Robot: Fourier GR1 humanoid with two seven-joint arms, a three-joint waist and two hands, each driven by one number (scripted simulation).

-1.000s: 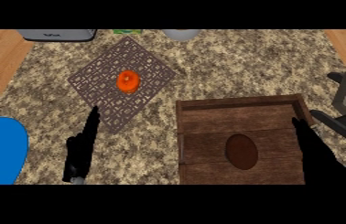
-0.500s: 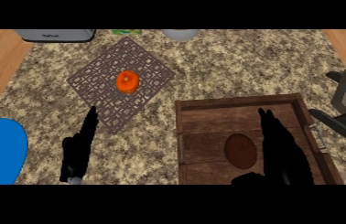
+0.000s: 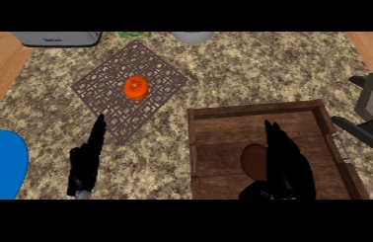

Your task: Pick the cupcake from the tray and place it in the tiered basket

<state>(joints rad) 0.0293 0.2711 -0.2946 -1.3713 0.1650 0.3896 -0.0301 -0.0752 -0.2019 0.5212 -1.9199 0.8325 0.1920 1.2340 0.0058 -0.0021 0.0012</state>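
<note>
A speckled beige-and-brown stone counter [image 3: 241, 73] fills the view. At lower right sits a dark brown wooden tray [image 3: 255, 117] with raised walls. Left of it lies a brown diamond-shaped wire-mesh basket [image 3: 157, 73], holding a small orange round object [image 3: 136, 87] at its centre. The black right hand [image 3: 287, 162] hangs over the tray, fingers straight and pressed together, pointing away from the robot. Just to its left, partly hidden by it, a brown oval cupcake [image 3: 252, 161] rests on the tray floor. The black left hand [image 3: 89, 154] shows at lower left, fingers straight.
</note>
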